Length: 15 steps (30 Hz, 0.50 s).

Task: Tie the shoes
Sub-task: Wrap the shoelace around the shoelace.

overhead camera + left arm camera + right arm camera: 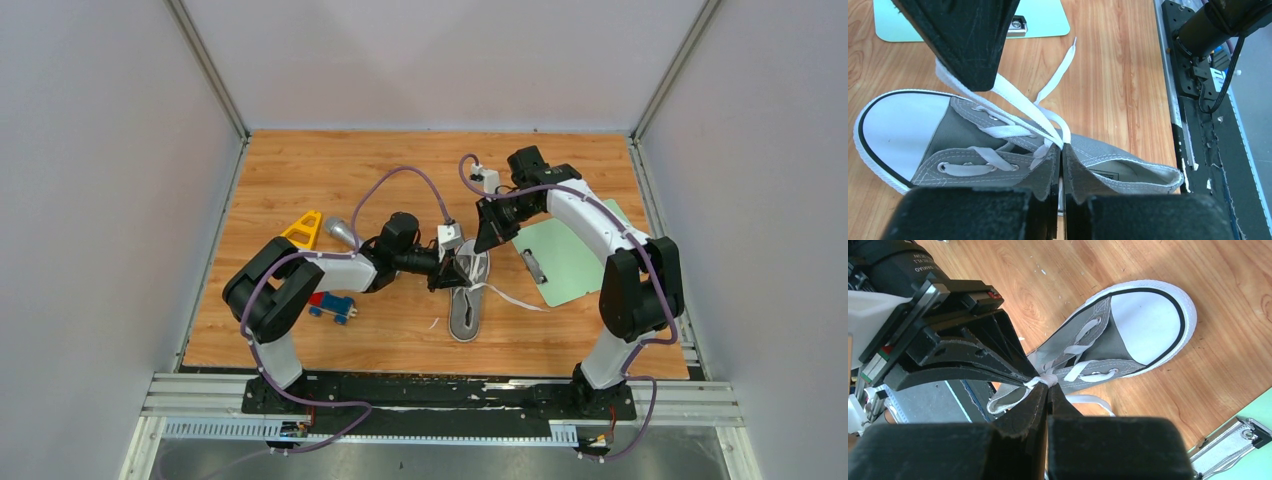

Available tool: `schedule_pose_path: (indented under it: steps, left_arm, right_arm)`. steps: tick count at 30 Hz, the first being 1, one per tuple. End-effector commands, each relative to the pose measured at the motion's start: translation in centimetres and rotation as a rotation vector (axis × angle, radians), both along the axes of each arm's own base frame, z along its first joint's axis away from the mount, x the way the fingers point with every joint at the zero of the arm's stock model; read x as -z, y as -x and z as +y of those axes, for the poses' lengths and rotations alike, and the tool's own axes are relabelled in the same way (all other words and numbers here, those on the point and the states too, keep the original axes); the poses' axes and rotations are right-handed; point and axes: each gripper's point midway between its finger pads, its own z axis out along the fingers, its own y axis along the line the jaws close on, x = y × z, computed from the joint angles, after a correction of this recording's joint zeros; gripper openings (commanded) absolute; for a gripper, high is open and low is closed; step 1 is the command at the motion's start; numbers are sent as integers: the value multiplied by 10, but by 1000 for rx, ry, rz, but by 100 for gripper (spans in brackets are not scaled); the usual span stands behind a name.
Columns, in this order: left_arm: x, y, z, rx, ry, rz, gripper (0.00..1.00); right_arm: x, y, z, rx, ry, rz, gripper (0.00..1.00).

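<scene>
The shoe (465,308) sits on the bench (330,170) just beside the clipboard (572,262). The left claw (1062,150) and right claw (1048,390) are each clamped on the laces (1013,97) over the shoe's tongue. Pull apart evenly, so the crossing tightens without dragging the shoe.

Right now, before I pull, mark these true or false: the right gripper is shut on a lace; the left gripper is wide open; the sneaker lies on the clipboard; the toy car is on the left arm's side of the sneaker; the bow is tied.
1. Right gripper shut on a lace: true.
2. Left gripper wide open: false. It is pinched shut on the lace too.
3. Sneaker on the clipboard: false. It stands on the table, beside the clipboard.
4. Toy car on the left arm's side: true.
5. Bow tied: false. A lace end trails loose on the wood.
</scene>
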Motion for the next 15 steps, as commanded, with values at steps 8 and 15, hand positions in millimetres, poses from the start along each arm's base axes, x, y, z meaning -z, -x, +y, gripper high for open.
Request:
schedule_pose_path:
  steps: [8, 15]
  left_arm:
    - [-8, -6, -8, -4, 9, -54, 0]
    - [-8, -10, -7, -34, 10, -40, 0]
  right_arm:
    - [-1, 0, -21, -13, 1, -60, 27]
    - [26, 10, -99, -65, 188, -264, 40]
